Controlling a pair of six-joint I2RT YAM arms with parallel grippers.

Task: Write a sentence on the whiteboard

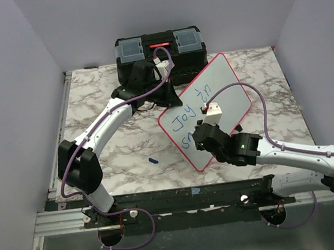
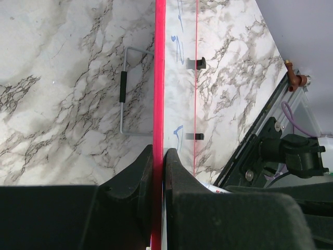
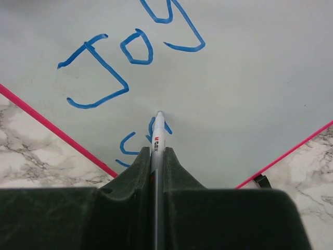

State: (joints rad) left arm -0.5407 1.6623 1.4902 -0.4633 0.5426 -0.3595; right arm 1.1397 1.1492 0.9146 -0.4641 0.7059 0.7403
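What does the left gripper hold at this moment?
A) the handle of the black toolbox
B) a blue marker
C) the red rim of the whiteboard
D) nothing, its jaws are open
C: in the left wrist view the left gripper is shut on the red rim of the whiteboard, while the marker is in the right gripper.

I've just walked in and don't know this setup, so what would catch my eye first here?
The whiteboard, set askew mid-table, with blue writing starting "Joy". The right hand holds a pen tip to it below that word, while the left hand pinches its red rim.
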